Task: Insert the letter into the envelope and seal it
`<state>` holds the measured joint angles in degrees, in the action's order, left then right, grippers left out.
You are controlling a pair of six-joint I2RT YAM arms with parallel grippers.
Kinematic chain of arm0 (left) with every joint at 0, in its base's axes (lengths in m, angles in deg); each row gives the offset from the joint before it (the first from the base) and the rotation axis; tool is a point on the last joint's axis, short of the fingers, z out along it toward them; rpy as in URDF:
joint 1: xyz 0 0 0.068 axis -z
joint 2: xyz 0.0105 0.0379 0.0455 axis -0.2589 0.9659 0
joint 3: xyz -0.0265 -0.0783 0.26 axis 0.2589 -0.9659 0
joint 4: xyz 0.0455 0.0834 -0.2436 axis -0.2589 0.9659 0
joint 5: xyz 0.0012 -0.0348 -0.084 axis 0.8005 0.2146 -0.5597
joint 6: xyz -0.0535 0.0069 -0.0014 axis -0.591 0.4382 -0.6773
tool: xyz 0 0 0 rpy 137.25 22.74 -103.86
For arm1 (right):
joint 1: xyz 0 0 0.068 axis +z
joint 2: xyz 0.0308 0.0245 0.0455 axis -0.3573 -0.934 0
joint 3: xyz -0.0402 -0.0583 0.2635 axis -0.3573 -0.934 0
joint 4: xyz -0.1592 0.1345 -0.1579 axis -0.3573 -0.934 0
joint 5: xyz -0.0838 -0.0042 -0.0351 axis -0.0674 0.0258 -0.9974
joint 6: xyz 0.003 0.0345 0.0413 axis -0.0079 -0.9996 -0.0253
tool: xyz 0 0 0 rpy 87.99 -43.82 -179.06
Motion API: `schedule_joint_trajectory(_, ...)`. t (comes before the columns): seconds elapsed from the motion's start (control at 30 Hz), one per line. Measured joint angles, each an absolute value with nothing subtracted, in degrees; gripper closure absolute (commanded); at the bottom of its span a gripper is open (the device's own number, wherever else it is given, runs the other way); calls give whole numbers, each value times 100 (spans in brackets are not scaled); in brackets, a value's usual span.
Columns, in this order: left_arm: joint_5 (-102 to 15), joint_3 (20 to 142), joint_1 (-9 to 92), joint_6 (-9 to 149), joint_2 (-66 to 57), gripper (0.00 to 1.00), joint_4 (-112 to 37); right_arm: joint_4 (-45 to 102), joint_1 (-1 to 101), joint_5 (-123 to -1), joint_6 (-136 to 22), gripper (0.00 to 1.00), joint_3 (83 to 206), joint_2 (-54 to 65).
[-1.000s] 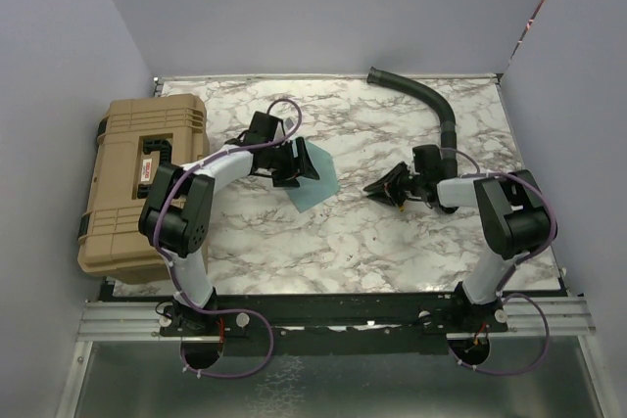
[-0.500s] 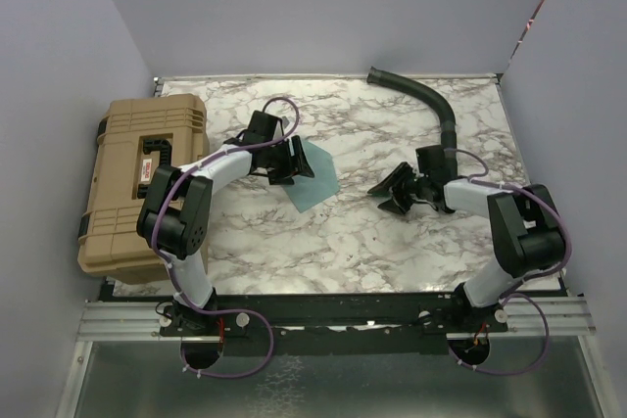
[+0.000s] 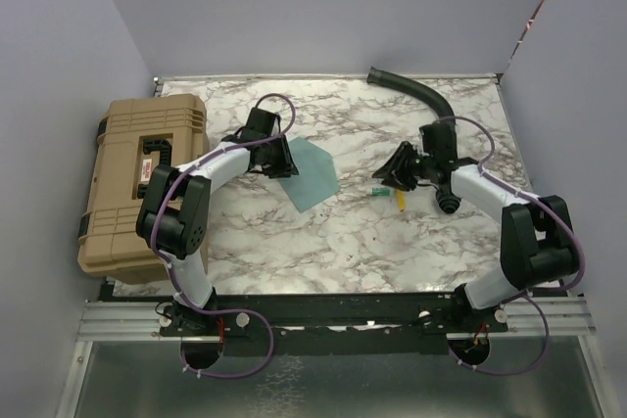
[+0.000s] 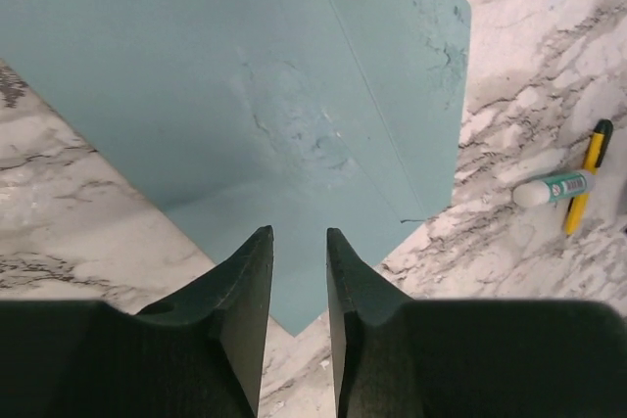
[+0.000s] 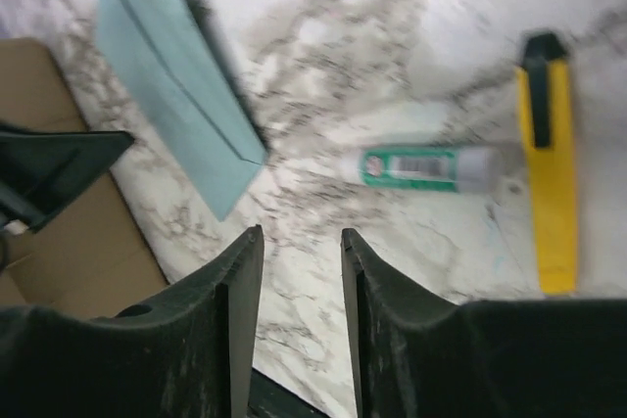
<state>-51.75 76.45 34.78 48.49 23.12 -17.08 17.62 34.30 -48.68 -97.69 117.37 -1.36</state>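
Note:
The teal envelope (image 3: 313, 176) lies flat on the marble table, and in the left wrist view the envelope (image 4: 245, 95) fills the upper part with a fold line across it. My left gripper (image 3: 285, 160) is at its left edge. The left gripper (image 4: 299, 237) hovers over the envelope's left edge, jaws a narrow gap apart with nothing between them. My right gripper (image 3: 398, 171) hangs to the right of the envelope, and the right gripper (image 5: 302, 237) is open and empty over bare marble. The envelope (image 5: 176, 95) shows at upper left there. The letter is out of view.
A green-and-white glue stick (image 3: 378, 189) and a yellow cutter (image 3: 401, 203) lie just below the right gripper; the glue stick (image 5: 431, 166) and the cutter (image 5: 549, 173) also show in the right wrist view. A tan hard case (image 3: 142, 178) sits at the left edge. A black hose (image 3: 421, 95) curves at the back right.
The envelope part that stood up by the left gripper now lies flat, and the left jaws have narrowed. The right gripper moved up and back, uncovering the glue stick and cutter.

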Motion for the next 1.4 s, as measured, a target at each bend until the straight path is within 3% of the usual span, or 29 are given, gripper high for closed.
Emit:
schedule_joint_trajectory(0.1,-4908,7645,3462,4855,2312,84,-1668,1959,3432,-4631,-9531,65,12227,-308)
schedule_joint_trajectory(0.27,-4539,7676,3447,4906,2356,91,-1629,2348,3445,-4454,-9383,70,13431,-1294)
schedule_joint_trajectory(0.5,-4373,7811,3445,5127,2878,94,-1690,2426,3515,-4454,-9315,75,14688,-2925)
schedule_joint_trajectory(0.6,-4388,7829,3423,5229,2907,94,-1741,2398,3589,-4385,-9326,82,14848,-3303)
schedule_joint_trajectory(0.87,-4423,7768,3408,5395,2915,95,-1830,2477,3790,-3832,-9621,86,14994,-3886)
schedule_joint_trajectory(1.4,-4783,7853,3370,5428,3040,95,-1907,3480,4175,-2555,-9800,85,15169,-4253)
